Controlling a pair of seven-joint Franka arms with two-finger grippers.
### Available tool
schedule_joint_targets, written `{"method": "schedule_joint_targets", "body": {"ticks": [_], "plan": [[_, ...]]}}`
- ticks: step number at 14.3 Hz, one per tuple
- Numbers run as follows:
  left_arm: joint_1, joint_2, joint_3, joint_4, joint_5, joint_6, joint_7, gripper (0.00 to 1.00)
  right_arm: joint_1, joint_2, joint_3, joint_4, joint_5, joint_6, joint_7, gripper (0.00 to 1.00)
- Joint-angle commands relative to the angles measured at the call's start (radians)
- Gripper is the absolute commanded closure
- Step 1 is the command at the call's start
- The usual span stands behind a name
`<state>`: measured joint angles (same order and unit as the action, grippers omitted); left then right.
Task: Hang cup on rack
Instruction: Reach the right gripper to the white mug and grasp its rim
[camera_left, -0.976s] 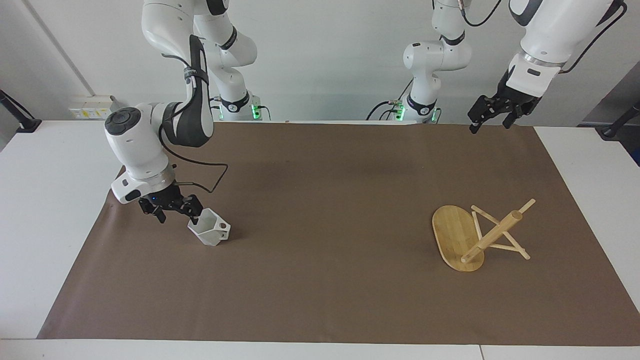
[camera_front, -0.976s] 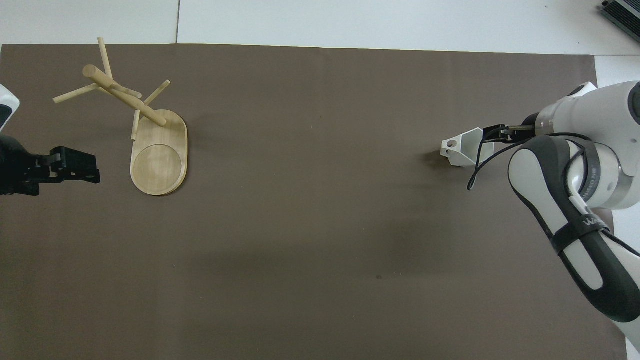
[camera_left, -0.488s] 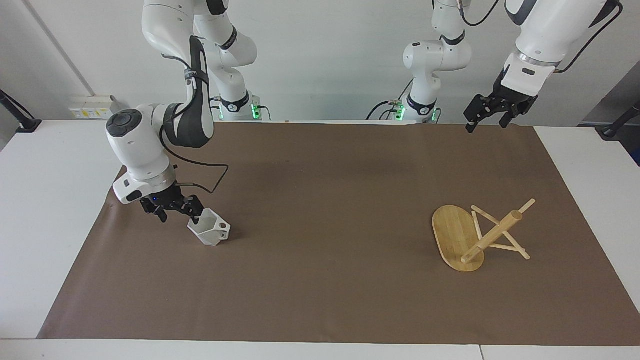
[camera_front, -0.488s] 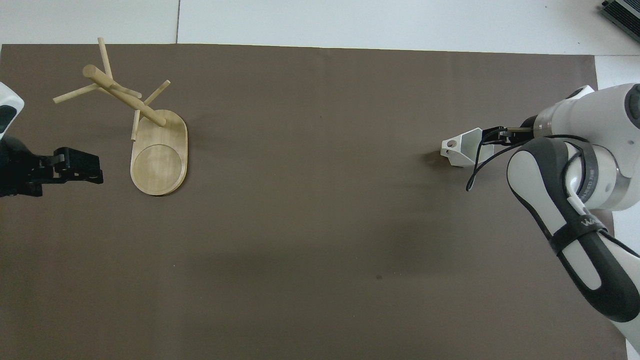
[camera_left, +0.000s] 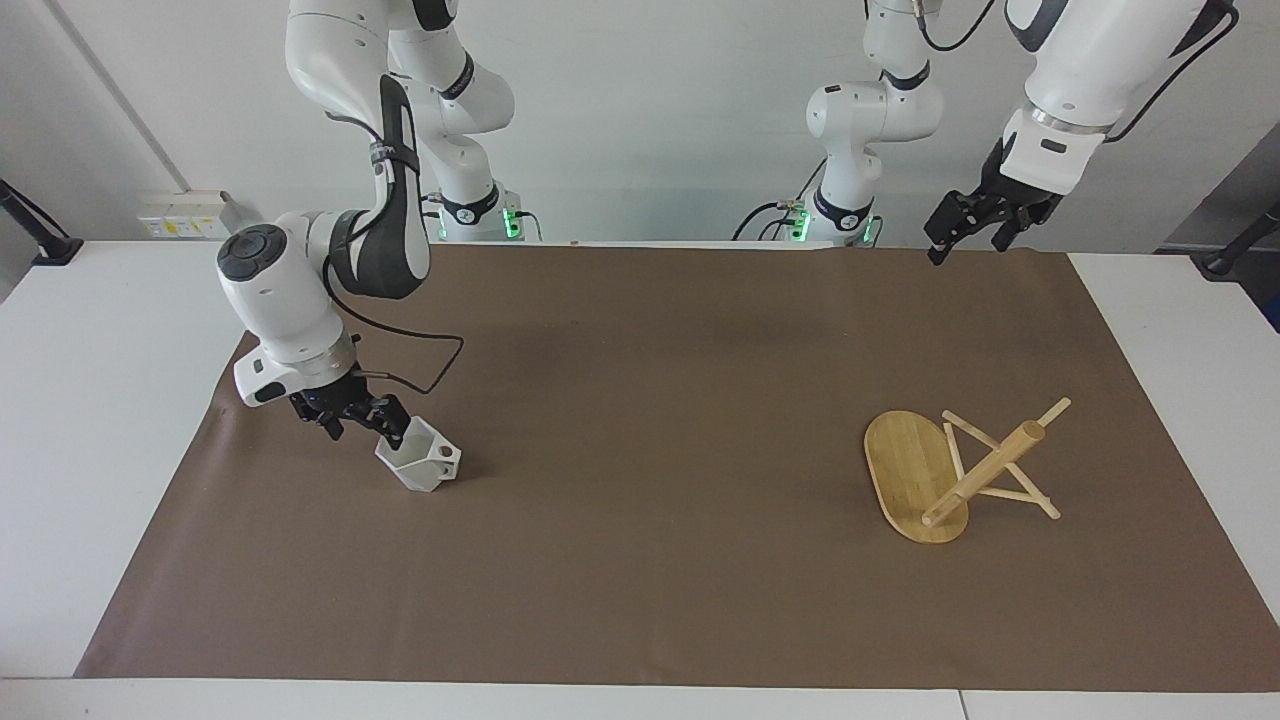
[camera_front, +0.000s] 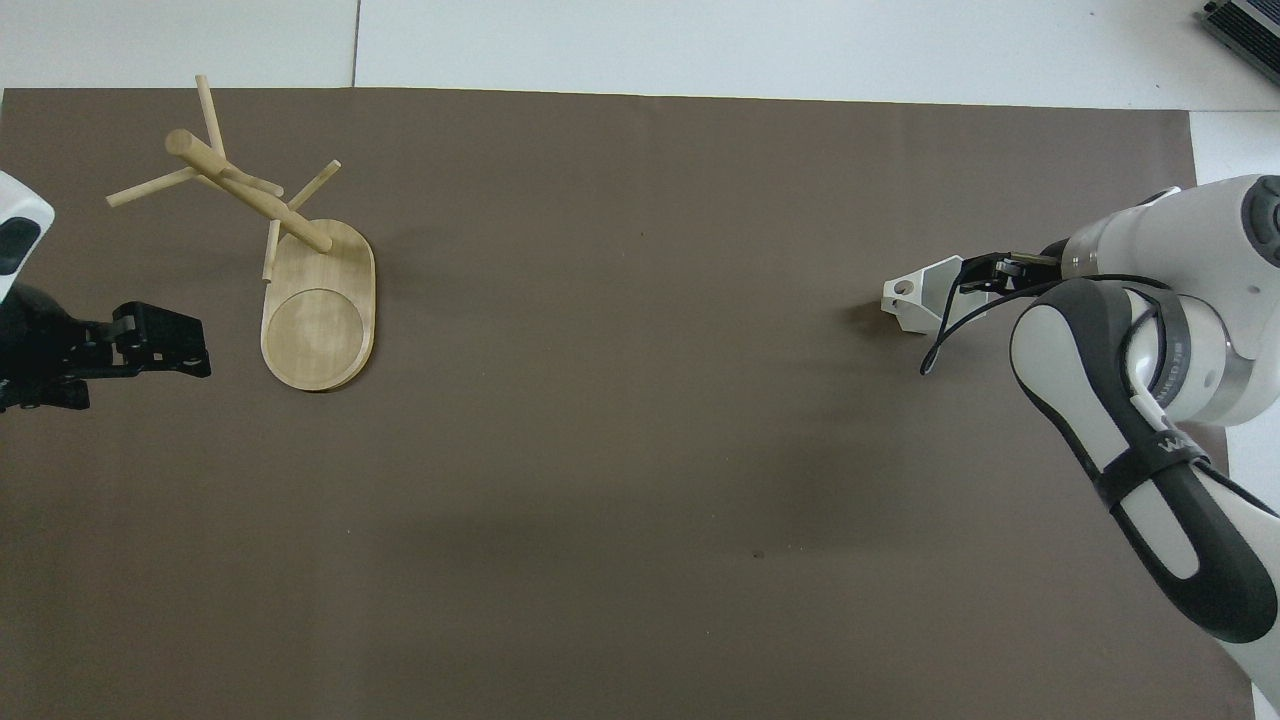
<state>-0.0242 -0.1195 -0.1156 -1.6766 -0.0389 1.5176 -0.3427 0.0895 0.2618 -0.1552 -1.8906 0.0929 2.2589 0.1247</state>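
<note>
Cup (camera_left: 420, 455) lies on its side on the brown mat (camera_left: 640, 560), toward the right arm's end of the table. White, faceted, open mouth sideways. Its handle with the round hole points toward the middle of the table, at about 3 o'clock from the cup body in the facing view.

Right gripper (camera_left: 362, 420) is low at the cup's rim, on the side away from the handle, at about 10 o'clock from the cup in the facing view. Fingers are spread apart. One fingertip (camera_left: 393, 435) sits at or just inside the rim; whether it touches the wall, cannot tell. The cup is not lifted and rests on the mat. In the overhead view the right gripper (camera_front: 985, 272) overlaps the cup's (camera_front: 925, 295) open mouth.

Rack (camera_left: 950, 470) stands on the mat toward the left arm's end of the table, well apart from the cup. Flat oval base on the mat, central post rising from one end of it, thin pegs crossing the post. No cup on any peg.

Left gripper (camera_left: 975, 222) hangs raised over the mat's edge nearest the robots, at about 12 o'clock from the rack in the facing view. Fingers are parted and hold nothing. In the overhead view the left gripper (camera_front: 150, 340) shows just beside the rack's (camera_front: 318, 310) base, at about 9 o'clock.
</note>
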Motion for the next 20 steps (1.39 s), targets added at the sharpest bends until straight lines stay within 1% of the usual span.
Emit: {"method": "schedule_joint_targets", "body": {"ticks": [1,2,5,10,11,14,15,18,20], "plan": [[-0.014,-0.032,0.01,-0.032,-0.012,-0.04,-0.013,0.0,-0.002,-0.003,0.005,-0.013,0.01,0.027,0.026,0.0],[-0.014,-0.034,0.008,-0.032,-0.013,-0.046,-0.016,0.0,-0.002,0.001,0.008,-0.013,0.01,0.028,0.026,0.0],[0.0,-0.046,0.011,-0.057,-0.094,-0.042,-0.099,0.0,-0.002,0.008,0.019,-0.013,0.01,0.044,0.02,0.0],[-0.002,-0.066,0.011,-0.1,-0.128,-0.017,-0.179,0.0,-0.002,0.011,0.02,-0.013,0.01,0.044,0.009,0.0],[-0.002,-0.066,0.011,-0.1,-0.128,-0.014,-0.18,0.0,-0.002,0.011,0.02,-0.013,0.008,0.044,0.009,0.02],[0.0,-0.068,0.011,-0.107,-0.13,-0.001,-0.206,0.0,-0.002,0.011,0.02,-0.013,0.008,0.045,0.009,0.17],[-0.002,-0.068,0.01,-0.107,-0.131,0.007,-0.217,0.0,-0.002,0.011,0.02,-0.015,0.008,0.047,0.007,0.26],[-0.002,-0.068,0.011,-0.11,-0.136,0.01,-0.22,0.0,-0.002,0.011,0.02,-0.013,0.01,0.047,0.007,0.6],[-0.002,-0.068,0.011,-0.11,-0.136,0.01,-0.222,0.0,-0.002,0.011,0.02,-0.013,0.01,0.045,0.009,0.76]]}}
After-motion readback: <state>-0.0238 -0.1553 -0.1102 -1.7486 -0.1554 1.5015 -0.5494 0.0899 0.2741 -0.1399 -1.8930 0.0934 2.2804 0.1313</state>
